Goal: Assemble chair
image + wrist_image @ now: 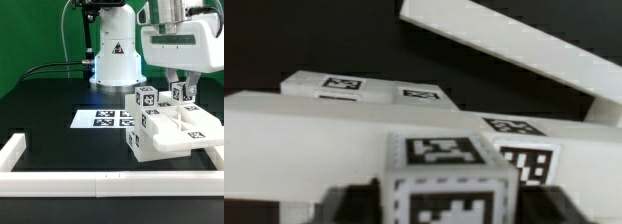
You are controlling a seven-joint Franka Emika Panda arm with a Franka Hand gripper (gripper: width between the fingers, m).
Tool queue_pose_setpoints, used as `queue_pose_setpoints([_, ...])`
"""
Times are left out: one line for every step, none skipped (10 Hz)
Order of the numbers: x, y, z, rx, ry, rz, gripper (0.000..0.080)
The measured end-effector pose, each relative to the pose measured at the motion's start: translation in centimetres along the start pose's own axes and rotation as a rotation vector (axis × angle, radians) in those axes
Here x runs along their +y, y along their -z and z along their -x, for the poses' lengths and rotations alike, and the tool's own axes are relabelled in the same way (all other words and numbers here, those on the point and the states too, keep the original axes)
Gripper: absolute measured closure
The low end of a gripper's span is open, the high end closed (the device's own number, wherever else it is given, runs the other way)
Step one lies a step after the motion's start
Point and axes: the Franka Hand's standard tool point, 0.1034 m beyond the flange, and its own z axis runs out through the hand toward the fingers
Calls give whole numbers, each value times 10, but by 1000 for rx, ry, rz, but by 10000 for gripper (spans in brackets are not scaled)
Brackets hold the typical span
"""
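The partly built white chair (168, 130) stands at the exterior view's right: a blocky square seat with tagged parts (146, 99) on it. My gripper (181, 94) is over its far side, shut on a white tagged block (185, 94) that sits beside the other tagged parts. In the wrist view the block (446, 170) fills the space between my dark fingers (352, 203), with my gripper (446, 205) closed against its sides. Beyond it lie the seat's white face (313, 130) and more tagged parts (342, 85). I cannot tell if the block rests on the seat.
The marker board (104, 118) lies flat on the black table, left of the chair. The long white border rail (100, 183) runs along the front and up both sides; it also shows in the wrist view (526, 50). The arm's base (115, 60) stands behind.
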Motion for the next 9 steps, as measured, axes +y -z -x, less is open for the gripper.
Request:
queue_pose_setpoints([-2,1,2,3,125,11,328])
queue_pose_setpoints([-4,1,6,6,298,13,192])
queue_pose_setpoints([-4,0,8,-3,469,20,162])
queue_pose_setpoints([-4,-1,9,-10,603,25,162])
queue_pose_setpoints([-5,-1,8,-9,659,24,153])
queue_pose_setpoints([-4,-1,8,-10,705,24,153])
queue_pose_setpoints([-4,-1,8,-11,806,24,151])
queue_pose_setpoints([-4,-1,7,-7,1002,44,151])
queue_pose_setpoints([-4,-1,8,-11,1101,62,151])
